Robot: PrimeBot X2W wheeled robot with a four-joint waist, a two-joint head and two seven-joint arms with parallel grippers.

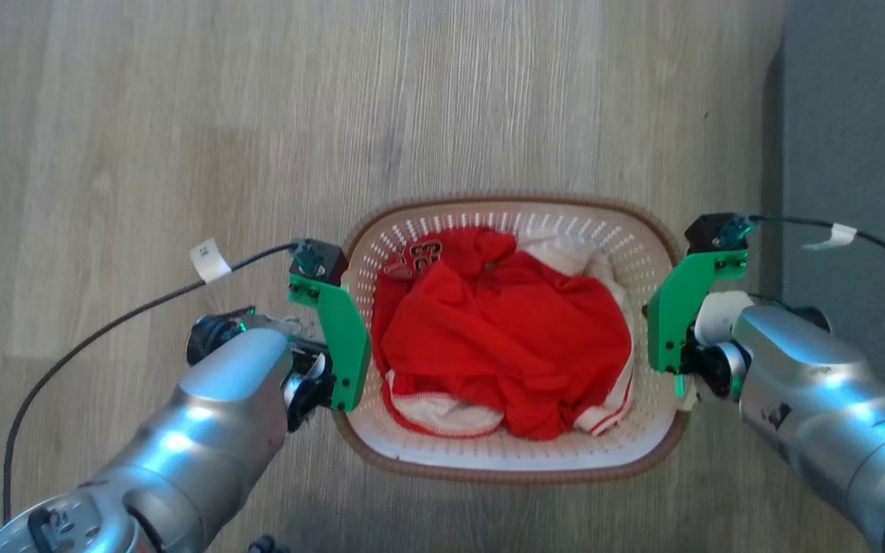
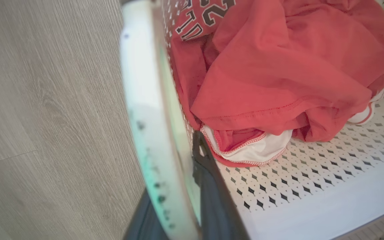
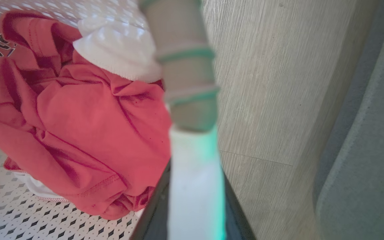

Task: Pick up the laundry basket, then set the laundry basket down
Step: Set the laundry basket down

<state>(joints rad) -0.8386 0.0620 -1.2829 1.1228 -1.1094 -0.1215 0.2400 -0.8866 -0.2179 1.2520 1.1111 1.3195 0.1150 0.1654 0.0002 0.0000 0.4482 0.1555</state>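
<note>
Your laundry basket (image 1: 519,455) sits in the middle of the head view over the wooden floor (image 1: 181,153), long side across, with 1 arm at each short end. You cannot tell from these views whether its base is touching the floor or is just above it.

Your left hand (image 1: 333,349) is closed down narrow on the basket's left edge. In the left wrist view, 1 dark finger (image 2: 208,166) lies inside against the perforated wall and the pale edge runs up between the fingers.

Your right hand (image 1: 669,330) is clamped the same way on the right edge. Its wrist view shows the blurred pale edge rising between the 2 dark fingers (image 3: 153,208).

A crumpled red shirt (image 1: 504,346) with dark lettering fills most of the basket, and a white garment (image 1: 565,257) lies under it toward the far right corner.

A grey upholstered piece of furniture borders the floor just beyond your right arm. A black cable with a white tag (image 1: 210,259) loops off the left wrist.
</note>
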